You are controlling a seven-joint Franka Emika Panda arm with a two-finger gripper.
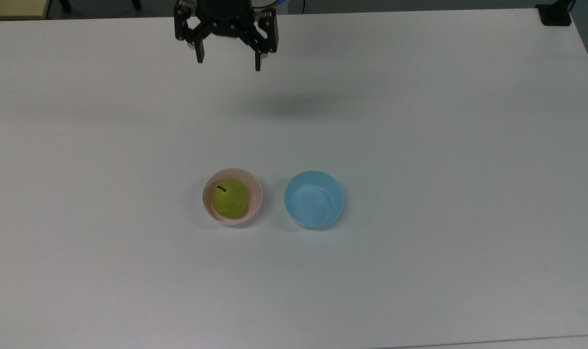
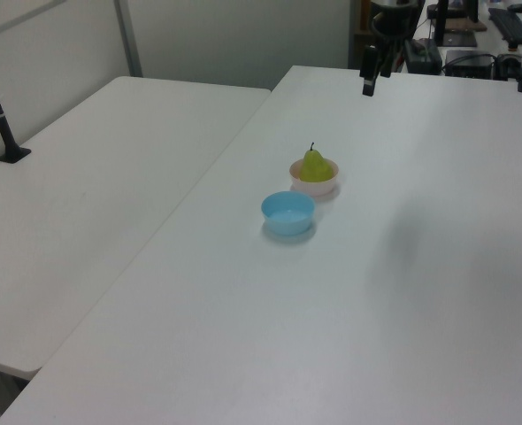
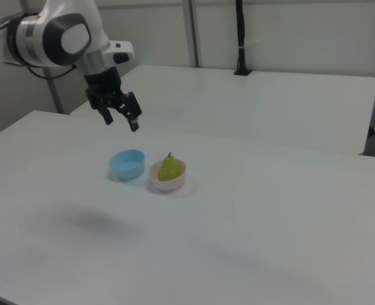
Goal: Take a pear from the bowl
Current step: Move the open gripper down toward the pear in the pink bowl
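A yellow-green pear (image 1: 230, 198) (image 2: 314, 165) (image 3: 169, 168) with a short dark stem stands in the pale pink bowl (image 1: 255, 194) (image 2: 316, 187) (image 3: 168, 184) near the middle of the white table. My black gripper (image 1: 228, 64) (image 2: 367, 88) (image 3: 121, 121) hangs open and empty high above the table, far toward the top view's upper edge from the bowl. Its fingers (image 1: 199, 54) point downward, spread wide.
An empty light blue bowl (image 1: 314, 198) (image 2: 287, 213) (image 3: 127, 164) sits just to the top view's right of the pink bowl. A second white table (image 2: 84, 177) adjoins on the left view's left. A black post base (image 1: 555, 14) stands at the top view's upper right corner.
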